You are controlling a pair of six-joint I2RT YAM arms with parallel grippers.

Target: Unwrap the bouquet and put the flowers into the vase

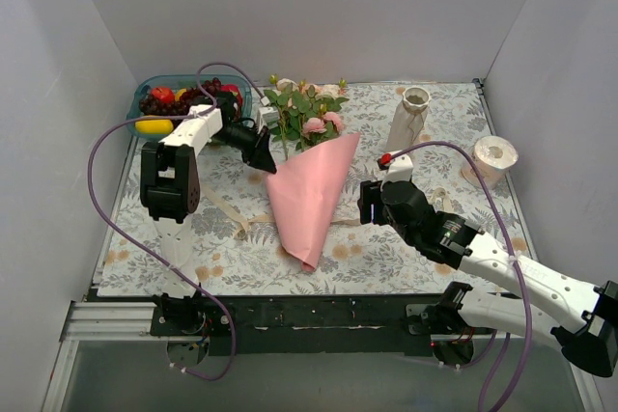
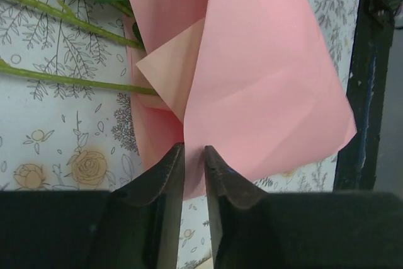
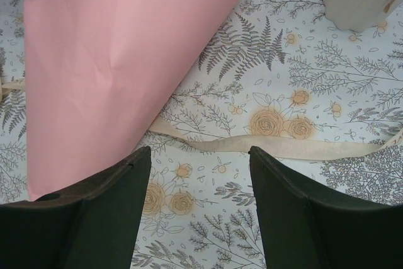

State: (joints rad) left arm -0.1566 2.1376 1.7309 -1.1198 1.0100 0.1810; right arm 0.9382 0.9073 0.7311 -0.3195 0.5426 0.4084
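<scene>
The bouquet lies mid-table: a pink paper sheet (image 1: 309, 195) rolled into a cone, with the flowers (image 1: 309, 108) sticking out of its far end. My left gripper (image 1: 266, 156) is at the cone's left upper edge; in the left wrist view the gripper (image 2: 194, 149) has closed to a narrow gap with a fold of the pink paper (image 2: 264, 80) between its tips. Bare green stems (image 2: 75, 79) run out to the left of the paper. My right gripper (image 3: 200, 155) hovers open just right of the cone, above a loose cream ribbon (image 3: 283, 146). The vase (image 1: 410, 118) stands upright at the back right.
A teal tray (image 1: 145, 94) of fruit sits at the back left, behind the left arm. A white tape roll (image 1: 495, 156) lies near the right wall. More ribbon (image 1: 227, 209) trails on the floral cloth left of the cone. The table's black front edge (image 2: 368, 92) is close.
</scene>
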